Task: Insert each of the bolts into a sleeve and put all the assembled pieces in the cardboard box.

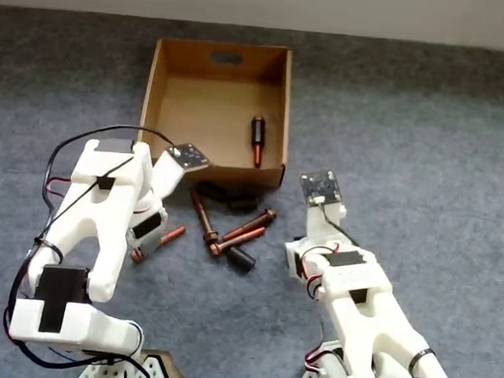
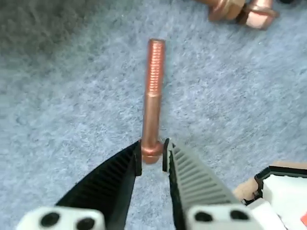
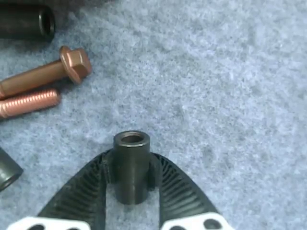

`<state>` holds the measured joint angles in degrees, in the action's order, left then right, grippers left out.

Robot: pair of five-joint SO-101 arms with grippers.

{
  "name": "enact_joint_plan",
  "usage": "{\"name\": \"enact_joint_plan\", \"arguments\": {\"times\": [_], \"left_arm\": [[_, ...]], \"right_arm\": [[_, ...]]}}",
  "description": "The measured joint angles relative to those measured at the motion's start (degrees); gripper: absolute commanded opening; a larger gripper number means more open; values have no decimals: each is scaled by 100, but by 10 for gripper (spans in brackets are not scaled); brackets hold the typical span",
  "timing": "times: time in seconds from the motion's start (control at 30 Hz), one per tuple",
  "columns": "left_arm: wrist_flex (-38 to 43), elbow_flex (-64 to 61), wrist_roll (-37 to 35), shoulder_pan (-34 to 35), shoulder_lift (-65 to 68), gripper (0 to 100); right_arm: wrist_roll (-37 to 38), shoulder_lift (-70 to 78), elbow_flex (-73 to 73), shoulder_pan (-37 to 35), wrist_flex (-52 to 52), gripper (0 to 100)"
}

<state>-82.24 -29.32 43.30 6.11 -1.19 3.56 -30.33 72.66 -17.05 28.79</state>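
Left gripper [image 2: 152, 157] is slightly open around just the head of a bolt [image 2: 154, 86], whole threaded shaft sticking out toward the top of the left wrist frame. Right gripper [image 3: 130, 167] is pinched around a black sleeve [image 3: 131, 143] at bottom centre of its frame, open end facing the camera. My worry is a head-only hold: the bolt could swivel or droop between the fingers, and then the tip misses the hole or jams on the rim. An off-centre shove could also push the sleeve out of its grip. Box [image 1: 153, 84] sits upper middle of the high view with one finished piece [image 1: 257, 141] inside, loose bolts [image 1: 238, 230] just below it
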Motion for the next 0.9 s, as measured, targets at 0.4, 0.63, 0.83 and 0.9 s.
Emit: {"name": "enact_joint_plan", "arguments": {"times": [0.4, 0.63, 0.83, 0.9], "left_arm": [[185, -97, 237, 18, 0, 115], [1231, -862, 237, 18, 0, 116], [1415, -914, 237, 18, 0, 3], [1415, -914, 281, 9, 0, 18]], "right_arm": [[35, 0, 9, 0, -9, 5], [53, 0, 9, 0, -9, 5], [53, 0, 9, 0, -9, 5], [53, 0, 9, 0, -9, 5]]}}
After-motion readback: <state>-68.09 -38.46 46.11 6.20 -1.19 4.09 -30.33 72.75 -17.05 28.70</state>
